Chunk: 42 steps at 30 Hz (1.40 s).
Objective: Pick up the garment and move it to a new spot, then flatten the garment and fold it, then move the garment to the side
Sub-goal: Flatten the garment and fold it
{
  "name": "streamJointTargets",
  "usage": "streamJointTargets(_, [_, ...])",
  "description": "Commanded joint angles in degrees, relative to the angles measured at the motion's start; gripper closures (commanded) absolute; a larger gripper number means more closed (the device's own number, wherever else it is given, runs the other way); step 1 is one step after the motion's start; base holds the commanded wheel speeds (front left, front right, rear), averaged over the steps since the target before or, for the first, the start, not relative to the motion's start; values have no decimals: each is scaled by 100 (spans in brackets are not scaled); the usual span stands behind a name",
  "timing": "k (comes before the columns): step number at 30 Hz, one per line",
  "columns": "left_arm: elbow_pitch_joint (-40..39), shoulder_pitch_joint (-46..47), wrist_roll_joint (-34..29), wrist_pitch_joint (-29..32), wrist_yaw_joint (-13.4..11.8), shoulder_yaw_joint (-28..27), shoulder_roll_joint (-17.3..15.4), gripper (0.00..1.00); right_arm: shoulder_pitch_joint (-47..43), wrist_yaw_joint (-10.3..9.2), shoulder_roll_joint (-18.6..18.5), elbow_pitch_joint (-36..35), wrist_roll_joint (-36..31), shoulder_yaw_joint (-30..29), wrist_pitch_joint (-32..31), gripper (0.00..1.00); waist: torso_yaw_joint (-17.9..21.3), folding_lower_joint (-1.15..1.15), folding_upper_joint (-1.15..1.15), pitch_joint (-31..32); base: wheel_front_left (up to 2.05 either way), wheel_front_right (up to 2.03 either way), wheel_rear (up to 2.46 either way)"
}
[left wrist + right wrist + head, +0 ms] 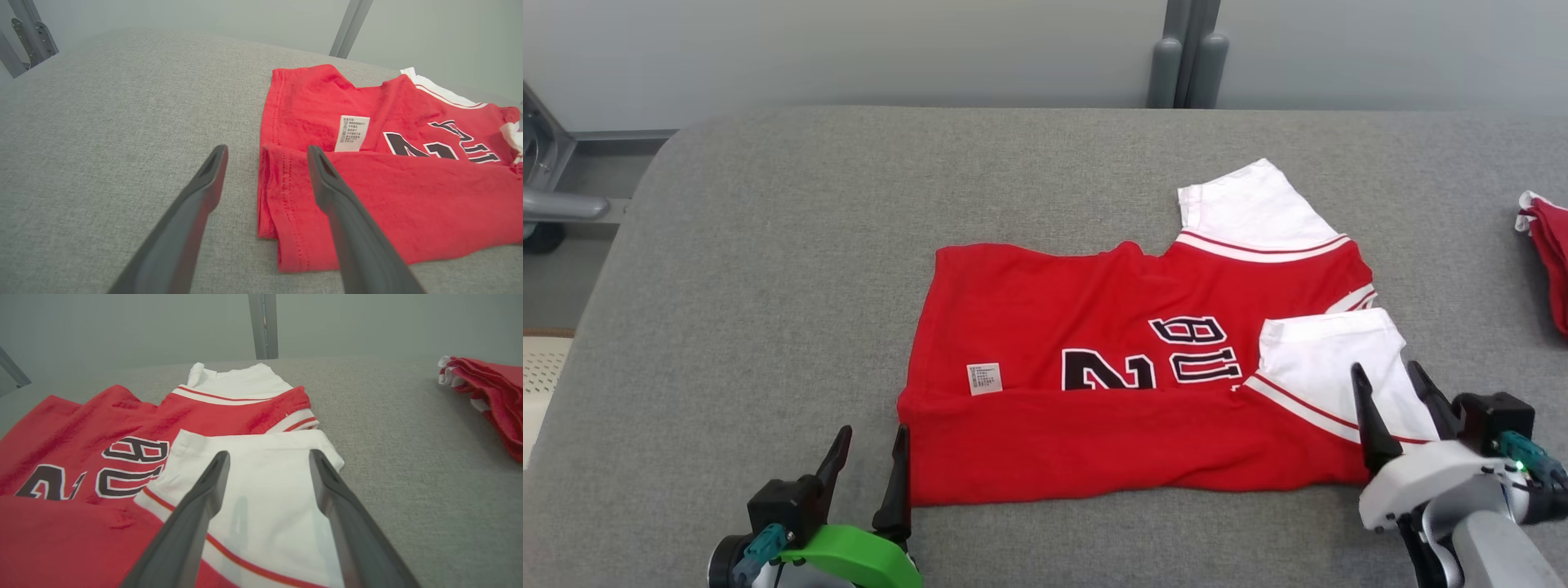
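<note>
garment (1127, 392): mid-bench (768, 245), long axis left–right, near strip folded over | left jaws: spread, empty, at left near corner | right jaws: spread, empty, over white sleeve (1323, 351) | each arm nearest its own end

You cannot read the print on the white label (984, 379) of the garment (1045, 310); it is too small. The black lettering (1094, 359) is visible only in part: the folded-up lower band (1094, 449) covers its bottom. The other red cloth (1550, 261) is cut off by the right edge, so you cannot tell its full shape.
</note>
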<state>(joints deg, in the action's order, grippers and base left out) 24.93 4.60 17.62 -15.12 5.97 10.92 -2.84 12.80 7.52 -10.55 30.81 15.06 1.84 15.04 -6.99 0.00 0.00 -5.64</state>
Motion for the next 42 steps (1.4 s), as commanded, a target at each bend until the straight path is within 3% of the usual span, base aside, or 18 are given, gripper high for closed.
streamJointTargets(1, [-23, -52, -31, 1, -25, -39, -15, 0, -209, -9, -32, -77, 37, -113, 16, 0, 96, 0, 0, 47, 0, 0, 0])
streamJointTargets(11, [-50, 1, -150, 1, 11, -34, -15, 0, -710, -9, 19, 19, 39, -545, 16, 0, 410, 0, 0, -30, 0, 0, 0])
streamJointTargets(25, [-49, 179, -143, 1, 59, -17, -16, 0, -272, -6, 13, 1277, 245, -251, -15, 0, 139, 0, 0, -196, 0, 0, 0])
streamJointTargets(26, [-57, 183, -140, 1, 62, -21, -16, 0, -252, -5, 17, 1357, 303, -196, -21, 10, 131, 0, 0, -201, 0, 0, 0])
streamJointTargets(27, [-68, 186, -141, 1, 66, -29, -16, 0, -224, -6, 10, 1418, 345, -162, -25, 72, 129, 0, 0, -204, 0, 0, 0])
streamJointTargets(28, [-81, 185, -141, 1, 69, -33, -16, 0, -198, -6, -8, 1451, 379, -136, -27, 100, 130, 0, 0, -204, 0, 0, 0])
streamJointTargets(34, [-97, 132, -39, 1, 90, 0, -16, 0, -217, -19, -250, 1386, 535, -253, -17, 100, 184, 0, 0, -177, 0, 0, 0])
streamJointTargets(42, [188, 39, 378, 1, 127, 191, -15, 0, -295, -16, -306, 1042, 468, -372, 2, 100, 287, 0, 0, -170, 0, 0, 0])
